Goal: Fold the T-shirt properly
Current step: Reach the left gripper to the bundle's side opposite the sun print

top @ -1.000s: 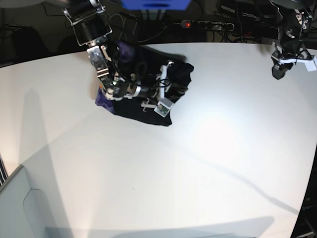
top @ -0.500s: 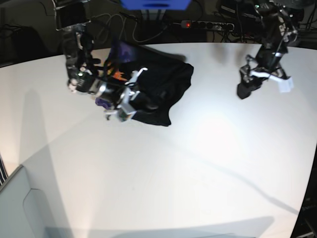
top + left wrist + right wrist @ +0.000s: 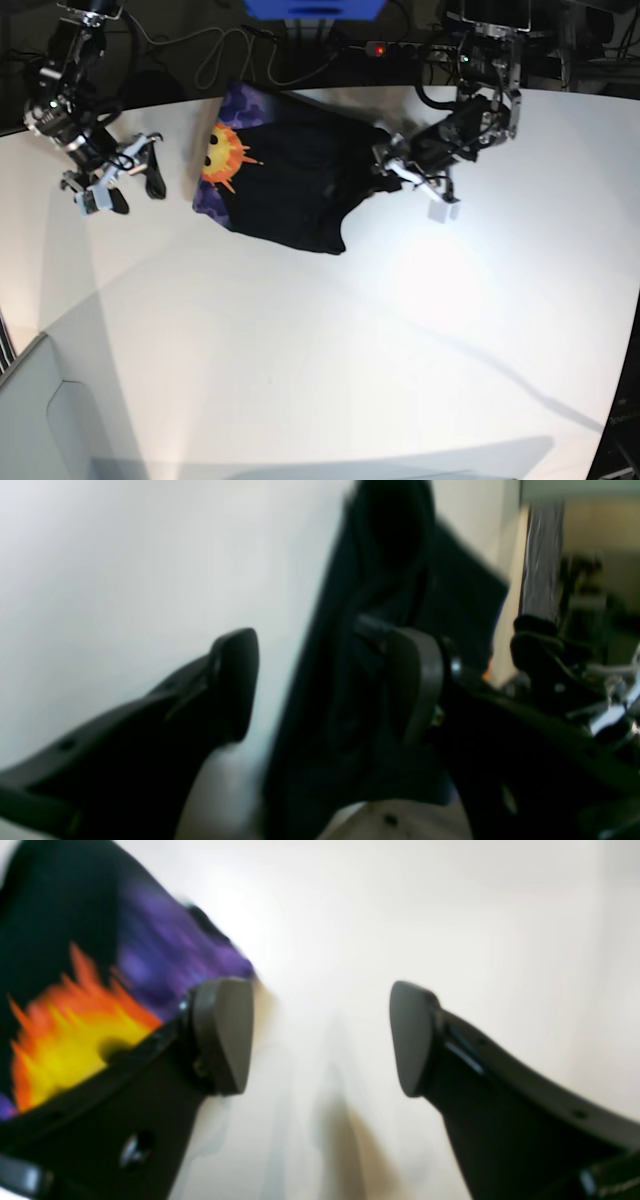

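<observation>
1. Nearest the base camera is a wide white table (image 3: 330, 380), bare and brightly lit, crossed by long grey shadows.
2. Farther back, near the far edge of the table, lies the large black short-sleeved cloth T-shirt (image 3: 290, 185), bunched into a rough, uneven heap and not laid flat.
3. On the T-shirt's left end in the base view, an orange-yellow sun face (image 3: 222, 152) on a purple-blue print faces upward.
4. The right gripper (image 3: 128, 180), a black two-fingered claw on the arm at the left of the base view, hangs over bare table well to the left of the T-shirt.
5. In the right wrist view, the right gripper's jaws stand wide apart with only white table between them; the sun print shows behind one finger (image 3: 222, 1032), and nothing is held.
6. The left gripper (image 3: 392, 166), a black claw on the arm at the right of the base view, sits at the T-shirt's right edge.
7. In the blurred left wrist view, its jaws are spread wide; one finger (image 3: 235, 680) is over white table and the other is above the dark cloth, which is not pinched.
8. Beyond the table's far edge are dark cables and a power strip (image 3: 418, 48) with a red light.
</observation>
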You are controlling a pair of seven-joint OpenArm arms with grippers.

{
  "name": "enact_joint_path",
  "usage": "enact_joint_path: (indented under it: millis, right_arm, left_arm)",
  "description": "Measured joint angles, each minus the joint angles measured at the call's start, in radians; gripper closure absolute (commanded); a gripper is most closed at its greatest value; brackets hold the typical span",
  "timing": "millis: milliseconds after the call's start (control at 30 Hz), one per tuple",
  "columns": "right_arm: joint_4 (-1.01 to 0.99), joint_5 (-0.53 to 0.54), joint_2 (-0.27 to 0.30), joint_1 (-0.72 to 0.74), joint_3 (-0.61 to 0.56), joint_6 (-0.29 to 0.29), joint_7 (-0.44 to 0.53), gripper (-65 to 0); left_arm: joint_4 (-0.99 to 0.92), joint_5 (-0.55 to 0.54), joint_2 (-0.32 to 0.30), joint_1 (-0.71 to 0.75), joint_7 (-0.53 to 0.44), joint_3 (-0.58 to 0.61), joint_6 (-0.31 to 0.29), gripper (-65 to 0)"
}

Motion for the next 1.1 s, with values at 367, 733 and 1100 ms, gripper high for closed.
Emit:
enact_joint_path:
  millis: [367, 733, 1100]
  right_arm:
    - [0.082, 0.0, -0.004, -0.086, 0.121, 0.0, -0.002, -41.0]
    - [0.153, 0.002, -0.009, -0.11, 0.171, 0.0, 0.004, -41.0]
    - [0.154, 0.006, -0.009, -0.156, 0.213, 0.0, 0.012, -41.0]
  left_arm:
    - [-0.167, -0.051, -0.001, -0.107, -0.042, 0.137, -0.031, -38.5]
    - [-0.195, -0.035, -0.014, -0.116, -0.034, 0.205, -0.04, -11.2]
    - [-0.195, 0.135, -0.037, -0.187, -0.042, 0.317, -0.051, 0.0]
